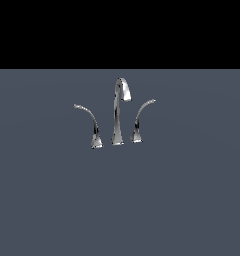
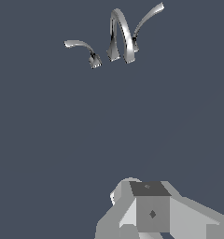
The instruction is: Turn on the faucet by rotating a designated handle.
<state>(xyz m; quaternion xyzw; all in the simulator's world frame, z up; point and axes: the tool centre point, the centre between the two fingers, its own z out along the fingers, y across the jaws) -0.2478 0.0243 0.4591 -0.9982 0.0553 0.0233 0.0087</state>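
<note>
— While my fingers point(image 2: 153, 219) hang well short of the faucet point(image 1: 118, 112), what do you see?

— Its gooseneck spout point(image 1: 120, 107) stands upright on the grey surface point(image 1: 120, 200). The handle point(image 1: 88, 122), the longer sweeping lever, rises from its flared base just beside the spout, on the exterior view's left. The shorter lever point(image 1: 141, 119) stands on the spout's other side.

— And my fingers?

— Only their grey housing shows in the wrist view; I cannot tell whether they are wide or narrow. Nothing is between them that I can see.
</note>
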